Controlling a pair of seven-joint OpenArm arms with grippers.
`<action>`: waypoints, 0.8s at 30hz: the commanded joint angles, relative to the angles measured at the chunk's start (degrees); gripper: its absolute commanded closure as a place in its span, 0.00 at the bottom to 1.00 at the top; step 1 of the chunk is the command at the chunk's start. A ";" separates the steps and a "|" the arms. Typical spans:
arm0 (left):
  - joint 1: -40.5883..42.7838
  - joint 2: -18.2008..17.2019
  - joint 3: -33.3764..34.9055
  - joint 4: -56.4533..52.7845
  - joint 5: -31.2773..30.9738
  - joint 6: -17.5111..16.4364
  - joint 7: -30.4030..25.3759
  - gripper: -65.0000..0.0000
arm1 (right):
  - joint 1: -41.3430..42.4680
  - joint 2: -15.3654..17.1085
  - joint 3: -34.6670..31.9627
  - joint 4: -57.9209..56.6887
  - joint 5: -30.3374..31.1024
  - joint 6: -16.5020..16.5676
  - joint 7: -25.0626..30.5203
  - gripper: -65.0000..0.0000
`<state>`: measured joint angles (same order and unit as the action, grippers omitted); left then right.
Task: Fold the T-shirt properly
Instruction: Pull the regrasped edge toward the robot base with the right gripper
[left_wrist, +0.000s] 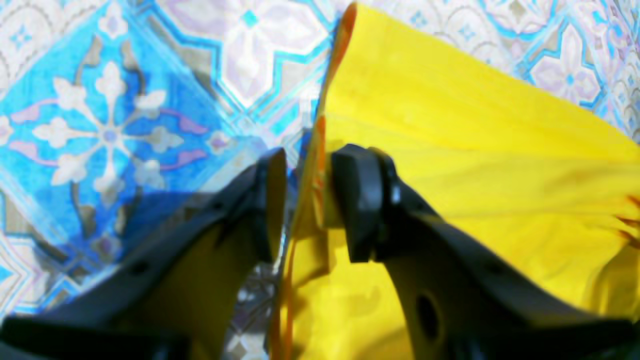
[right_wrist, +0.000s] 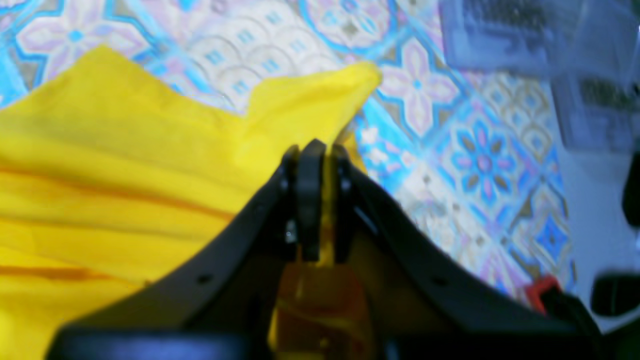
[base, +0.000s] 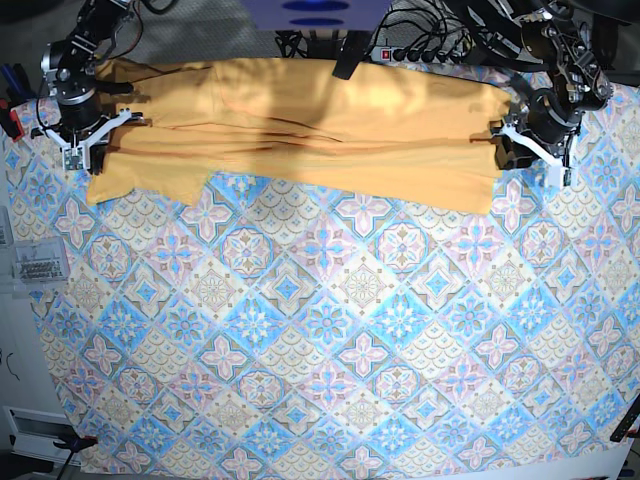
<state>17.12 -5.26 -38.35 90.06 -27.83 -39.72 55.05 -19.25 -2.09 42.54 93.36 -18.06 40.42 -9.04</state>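
Note:
The yellow-orange T-shirt (base: 300, 120) lies stretched in a long band across the far side of the table. My right gripper (base: 85, 148) is at its left end in the base view. In the right wrist view that gripper (right_wrist: 316, 200) is shut, with a fold of the T-shirt (right_wrist: 125, 165) pinched between its pads. My left gripper (base: 508, 150) is at the shirt's right end. In the left wrist view its jaws (left_wrist: 309, 200) stand apart. The T-shirt's (left_wrist: 475, 150) edge runs between them and rests against one pad (left_wrist: 350, 200), with a gap to the other.
A blue-and-pink tile-patterned cloth (base: 320, 330) covers the table. A clear plastic box (base: 35, 265) sits past its left edge, blurred in the right wrist view (right_wrist: 575, 75). A power strip and cables (base: 400, 50) lie behind the shirt.

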 joint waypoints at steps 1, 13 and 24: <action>-0.20 -0.68 -0.20 0.97 -0.78 -0.28 -1.02 0.71 | -0.14 0.55 0.84 1.10 0.70 -0.42 1.43 0.96; -0.99 -0.68 -0.20 0.97 -0.69 -0.28 -1.02 0.71 | -4.89 -0.33 4.53 2.95 0.70 -0.42 1.43 0.96; -0.99 -0.68 -0.29 0.97 -0.69 -0.28 -1.02 0.71 | -6.12 -0.33 4.00 -2.24 -2.99 -0.42 1.35 0.92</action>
<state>16.32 -5.28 -38.39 90.06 -27.68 -39.72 55.02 -25.06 -3.03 46.17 90.13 -21.98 40.36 -8.84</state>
